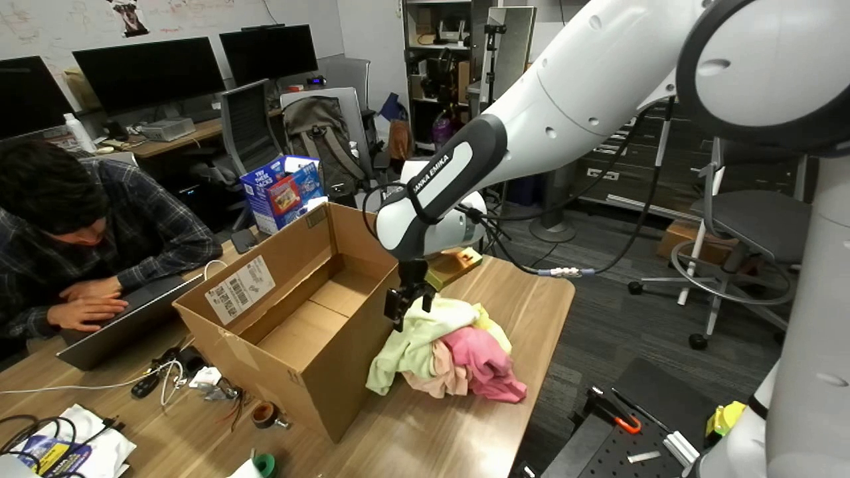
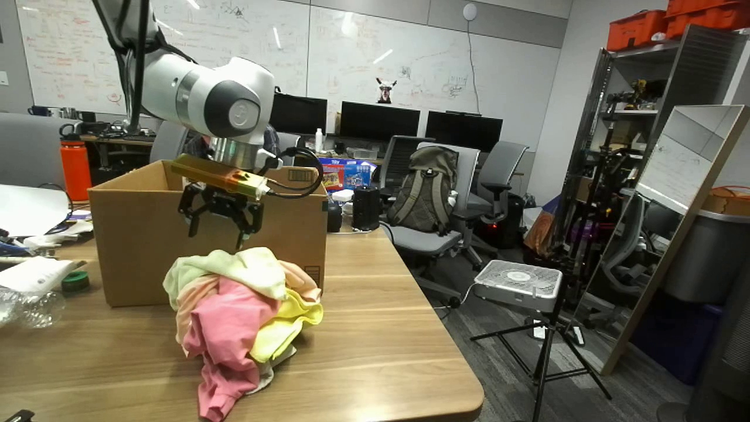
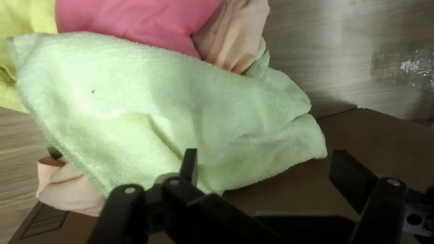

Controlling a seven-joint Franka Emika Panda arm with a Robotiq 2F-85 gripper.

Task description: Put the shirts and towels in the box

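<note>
Pale-green towel (image 3: 166, 108) tops the cloth heap (image 2: 234, 322) just beside the box (image 1: 345, 378), probably for short lifts, while I remotely hold the end effector (image 3: 264, 166) spread and empty outside that box, presumably to pinch.

I am looking across a wood-grain table (image 2: 381, 351) whose top is catching a soft sheen. Beyond it, a scribbled whiteboard (image 2: 498, 76) is bearing an animal picture (image 2: 384, 92), and streaks of light (image 2: 383, 57) are glinting on it; a pale wall (image 2: 586, 64) is standing just beyond its edge. Dark monitors (image 2: 381, 122) are standing in a row below, and gray office chairs (image 2: 503, 167) are sitting nearby, one carrying an olive backpack (image 2: 430, 187). In an exterior view, a tall mirror (image 2: 691, 146) is standing near shelving (image 2: 697, 70) that is holding orange bins (image 2: 636, 29). Elsewhere, a wheeled chair (image 1: 757, 219) is resting on dark carpet (image 1: 597, 318).
</note>
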